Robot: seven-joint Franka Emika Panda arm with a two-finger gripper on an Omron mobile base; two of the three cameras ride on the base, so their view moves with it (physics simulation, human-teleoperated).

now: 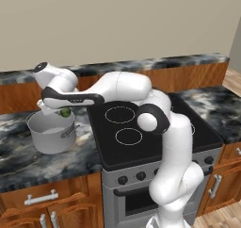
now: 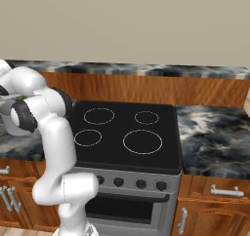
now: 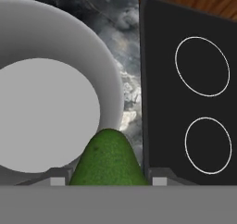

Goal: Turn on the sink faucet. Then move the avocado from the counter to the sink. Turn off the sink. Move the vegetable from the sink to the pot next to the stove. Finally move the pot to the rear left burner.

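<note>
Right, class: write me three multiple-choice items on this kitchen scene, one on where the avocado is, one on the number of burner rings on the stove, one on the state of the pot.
1. Where is the avocado?
A. on the stove
B. between the gripper's fingers, above the pot's rim
C. in a drawer

2. How many burner rings does the stove show?
A. two
B. four
C. six

3. What is the state of the pot?
A. empty, on the counter left of the stove
B. full of water
C. on a burner

Answers: 1 B, the hand view shows it between the fingertips; 2 B, the right base view shows four rings; 3 A, its bare grey bottom shows.
</note>
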